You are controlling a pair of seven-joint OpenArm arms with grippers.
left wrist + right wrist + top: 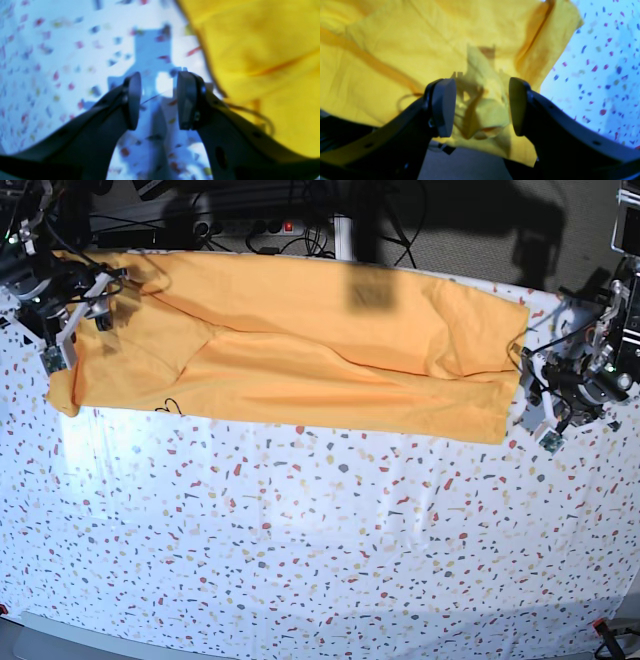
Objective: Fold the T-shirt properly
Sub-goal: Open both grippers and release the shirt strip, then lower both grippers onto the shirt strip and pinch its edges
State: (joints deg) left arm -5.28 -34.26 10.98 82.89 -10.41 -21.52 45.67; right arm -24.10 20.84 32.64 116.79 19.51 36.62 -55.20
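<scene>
The near part of the table (300, 560) is bare speckled white cloth, dotted with red, blue and yellow flecks. Farther back, the T-shirt (300, 360) lies across the far half of the table as a long mustard-orange band running left to right, folded over itself lengthwise, with creases through its middle and a black printed line near its left near edge.

On the right side of the base view, the left tool (548, 420) sits just off the shirt's right end. Its wrist view shows the jaws standing moderately apart with only speckled table between them; nothing is held. The yellow fabric (262, 62) lies just beside its right finger, and whether that finger brushes the hem cannot be told through the blur.

On the left side of the base view, the right tool (68, 330) is over the shirt's left end. Its wrist view shows the jaws wide apart, high above the shirt, with the creased fabric (482, 110) lying well below the pads (443, 107); the table's edge and grey floor show below.
</scene>
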